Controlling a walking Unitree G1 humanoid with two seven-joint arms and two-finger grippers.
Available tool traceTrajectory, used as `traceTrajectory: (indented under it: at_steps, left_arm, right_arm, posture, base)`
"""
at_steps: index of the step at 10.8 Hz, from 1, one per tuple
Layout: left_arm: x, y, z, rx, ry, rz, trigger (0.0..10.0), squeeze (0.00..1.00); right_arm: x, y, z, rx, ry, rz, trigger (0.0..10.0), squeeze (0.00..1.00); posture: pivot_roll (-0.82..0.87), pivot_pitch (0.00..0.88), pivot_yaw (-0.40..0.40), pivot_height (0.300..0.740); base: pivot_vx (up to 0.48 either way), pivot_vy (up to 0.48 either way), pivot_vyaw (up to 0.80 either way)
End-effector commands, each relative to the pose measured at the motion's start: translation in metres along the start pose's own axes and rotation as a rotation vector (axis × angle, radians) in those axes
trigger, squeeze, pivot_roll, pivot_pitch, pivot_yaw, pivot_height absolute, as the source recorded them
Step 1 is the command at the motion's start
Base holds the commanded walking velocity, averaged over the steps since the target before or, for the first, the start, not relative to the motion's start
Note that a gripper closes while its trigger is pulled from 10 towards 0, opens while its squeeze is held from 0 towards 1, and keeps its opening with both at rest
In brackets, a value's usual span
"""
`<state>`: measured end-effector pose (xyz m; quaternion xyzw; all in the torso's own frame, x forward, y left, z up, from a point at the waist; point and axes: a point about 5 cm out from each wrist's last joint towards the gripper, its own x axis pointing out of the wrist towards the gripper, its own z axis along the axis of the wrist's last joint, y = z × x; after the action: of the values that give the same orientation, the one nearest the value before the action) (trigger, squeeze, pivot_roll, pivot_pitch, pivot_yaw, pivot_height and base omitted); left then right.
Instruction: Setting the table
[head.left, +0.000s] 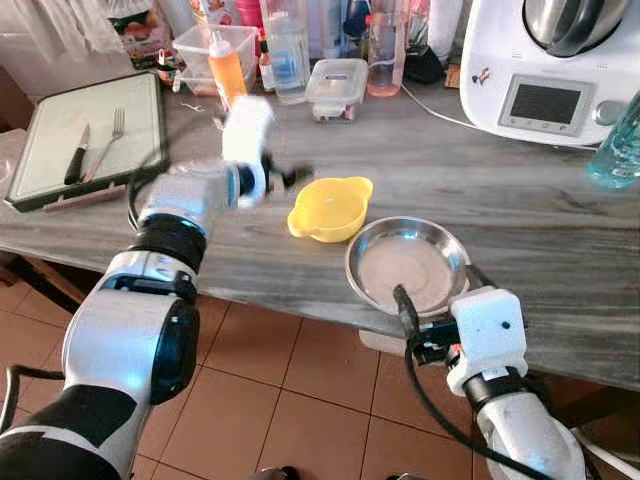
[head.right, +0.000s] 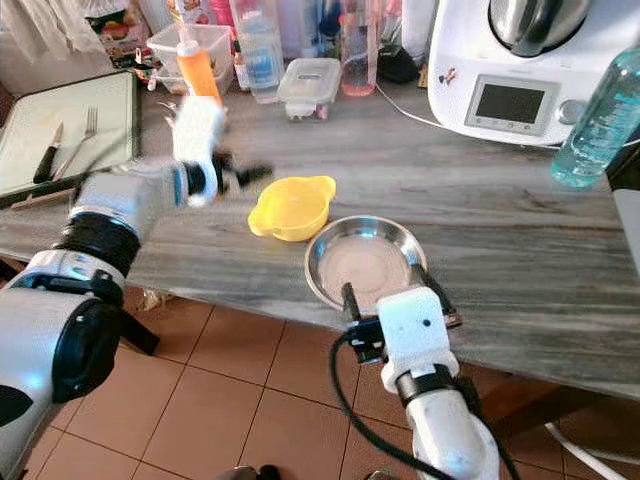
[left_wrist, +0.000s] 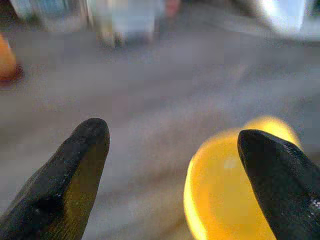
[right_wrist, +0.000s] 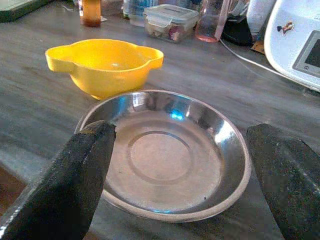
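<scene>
A yellow two-handled bowl (head.left: 330, 208) stands on the grey wooden table (head.left: 500, 190). Just right of it, by the front edge, lies a shallow steel plate (head.left: 405, 262). My left gripper (head.left: 292, 178) hovers blurred just left of the bowl, open, fingers pointing at it; in the left wrist view the bowl (left_wrist: 230, 185) lies by one fingertip (left_wrist: 265, 160). My right gripper (head.left: 438, 290) is open at the plate's near rim, a finger on each side of the plate (right_wrist: 170, 155). A fork (head.left: 108, 140) and knife (head.left: 77, 155) rest on a green tray (head.left: 45, 120) at far left.
A white kitchen machine (head.left: 545, 70) with its cable stands at the back right, and a blue bottle (head.left: 615, 150) is at the right edge. An orange bottle (head.left: 227, 70), a lidded food box (head.left: 337, 85) and several other containers line the back. Tiled floor (head.left: 290, 400) lies below the table's edge.
</scene>
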<state>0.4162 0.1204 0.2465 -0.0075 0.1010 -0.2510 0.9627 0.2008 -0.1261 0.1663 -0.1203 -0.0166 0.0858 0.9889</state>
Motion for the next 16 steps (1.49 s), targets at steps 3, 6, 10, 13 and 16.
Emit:
traceTrajectory:
  at_steps: [3, 6, 10, 13, 16]
  left_arm:
    - [-0.009, 0.005, -0.001, -0.056, -0.190, 0.007, 10.0, 1.00]
    - [-0.039, 0.006, -0.015, 0.091, -0.448, 0.167, 10.0, 1.00]
    - [-0.063, -0.015, -0.067, 0.189, -0.411, 0.231, 10.0, 1.00]
    - [-0.076, -0.030, -0.081, 0.262, -0.394, 0.204, 10.0, 1.00]
    - [-0.078, -0.035, -0.080, 0.263, -0.388, 0.156, 10.0, 0.00]
  right_arm:
    - [0.003, 0.000, 0.000, -0.009, -0.016, 0.013, 10.0, 0.00]
    - [0.006, -0.009, 0.001, -0.034, -0.041, -0.042, 10.0, 0.00]
    - [0.009, -0.027, 0.000, -0.116, -0.062, -0.139, 10.0, 0.00]
    - [0.008, -0.035, 0.000, -0.111, -0.071, -0.190, 10.0, 0.00]
    - [0.005, -0.036, 0.000, -0.099, -0.073, -0.202, 10.0, 0.00]
  posture:
    - [-0.03, 0.080, 0.070, 0.740]
    - [-0.03, 0.076, 0.050, 0.740]
    - [-0.03, 0.082, 0.044, 0.740]
    - [-0.03, 0.094, 0.047, 0.740]
    - [-0.03, 0.100, 0.046, 0.740]
  base:
    - [0.000, 0.000, 0.00]
    - [0.000, 0.000, 0.00]
    - [0.000, 0.000, 0.00]
    - [0.000, 0.000, 0.00]
    - [0.000, 0.000, 0.00]
